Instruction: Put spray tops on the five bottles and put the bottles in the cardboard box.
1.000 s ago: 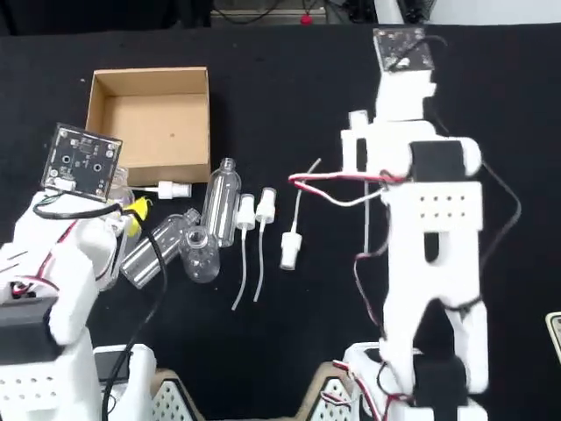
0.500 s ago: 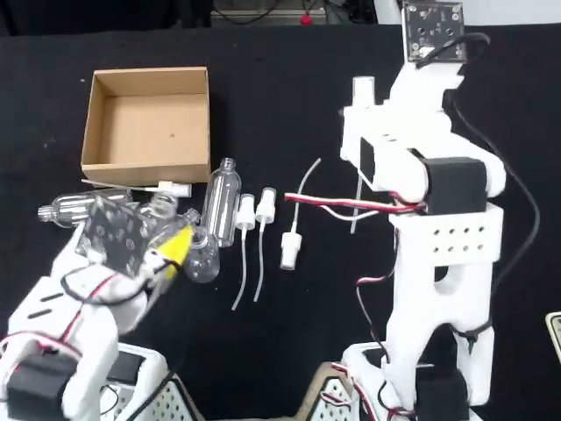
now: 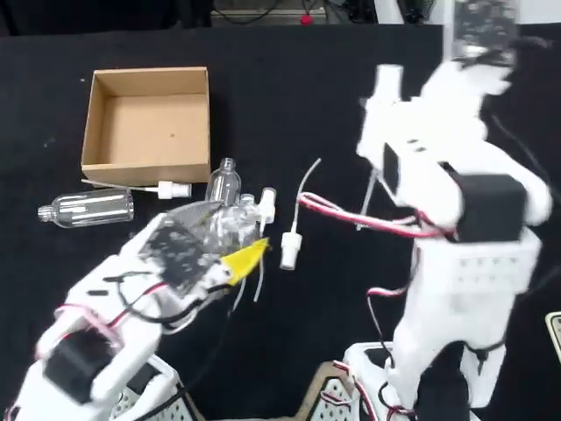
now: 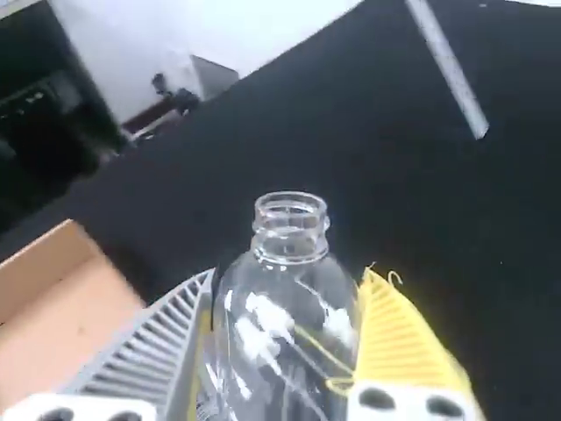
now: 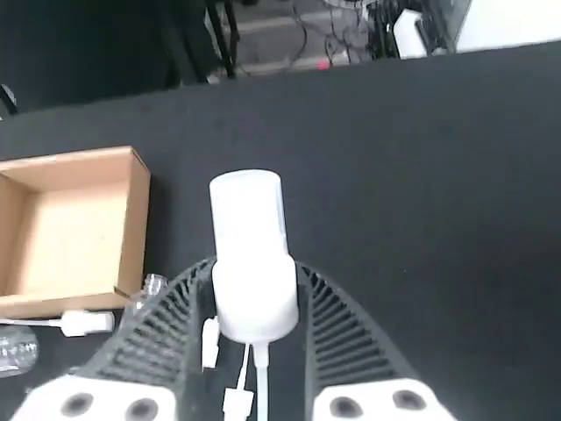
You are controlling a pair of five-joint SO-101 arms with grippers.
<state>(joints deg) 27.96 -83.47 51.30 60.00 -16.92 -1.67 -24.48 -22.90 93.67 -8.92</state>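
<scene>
The left gripper [image 4: 289,360] is closed tight on a clear bottle [image 4: 285,289]; its open neck points away from the wrist, long axis along the fingers, near the table's [image 3: 289,96] middle. The left arm leans forward from the front-left corner. The right gripper [image 5: 254,307] clamps a white spray top [image 5: 250,254], head outward, arm raised by the right edge.

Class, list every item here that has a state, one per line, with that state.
Left pincer: shut on an uncapped bottle.
Right pincer: shut on a spray top.
Cardboard box: open, empty.
Bottle beside box: lying on its side, no top.
Loose spray tops: lying on the table, unfitted.
</scene>
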